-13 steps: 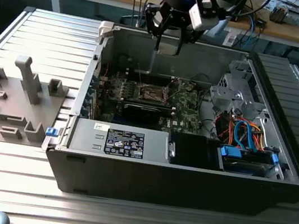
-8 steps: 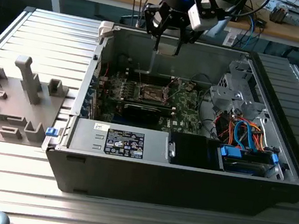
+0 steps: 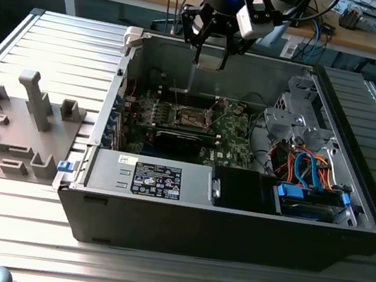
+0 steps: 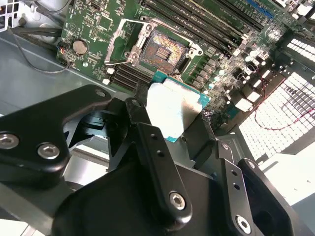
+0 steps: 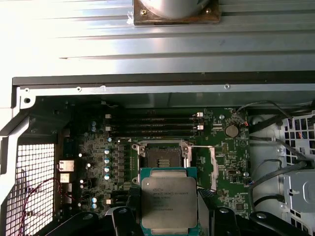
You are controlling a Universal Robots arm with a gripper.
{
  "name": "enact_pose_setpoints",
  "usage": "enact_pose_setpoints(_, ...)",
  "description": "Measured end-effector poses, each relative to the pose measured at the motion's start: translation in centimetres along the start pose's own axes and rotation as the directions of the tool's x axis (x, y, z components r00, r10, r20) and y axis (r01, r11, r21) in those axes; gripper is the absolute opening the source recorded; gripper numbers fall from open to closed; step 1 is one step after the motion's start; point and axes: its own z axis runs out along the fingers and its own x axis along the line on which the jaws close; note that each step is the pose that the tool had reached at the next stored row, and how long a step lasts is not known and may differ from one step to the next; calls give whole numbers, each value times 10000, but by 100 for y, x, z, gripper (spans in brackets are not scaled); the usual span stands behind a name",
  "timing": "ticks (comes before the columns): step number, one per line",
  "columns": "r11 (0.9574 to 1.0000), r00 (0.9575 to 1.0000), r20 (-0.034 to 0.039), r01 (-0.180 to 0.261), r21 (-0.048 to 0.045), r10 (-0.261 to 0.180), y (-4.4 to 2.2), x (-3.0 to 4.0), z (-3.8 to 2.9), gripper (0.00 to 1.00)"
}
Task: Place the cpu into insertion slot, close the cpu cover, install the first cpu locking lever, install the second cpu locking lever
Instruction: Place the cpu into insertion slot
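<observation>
On the exterior view's left, a grey fixture tray (image 3: pixel 11 127) with upright holders lies on the ribbed metal tabletop (image 3: pixel 152 278), just beside the open computer case (image 3: pixel 231 227). Inside the case are a green motherboard (image 3: pixel 235 138) and a power supply (image 3: pixel 108 171) with a black-and-white label (image 3: pixel 157 180) whose print is too small to make out. Towards the exterior view's right, the case also holds a drive bay with blue cables (image 3: pixel 305 167).

The tool (image 3: pixel 211 59) hangs over the case's far wall, its fingers (image 4: pixel 142 118) closed onto opposite edges of the cpu (image 5: pixel 169 201). The cpu is a flat square chip with a dull silver lid, faint printed lines and a green rim. It is held in the air, apart from the board. Below it the insertion slot (image 5: pixel 161 158) lies uncovered, its contact field showing. The cpu cover (image 5: pixel 203 167) seems to be swung open beside it.
</observation>
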Motion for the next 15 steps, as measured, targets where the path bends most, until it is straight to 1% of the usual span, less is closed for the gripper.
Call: enact_pose_setpoints(15, 10000, 10000, -1, 1, -4, -1, -4, 1, 41, 54)
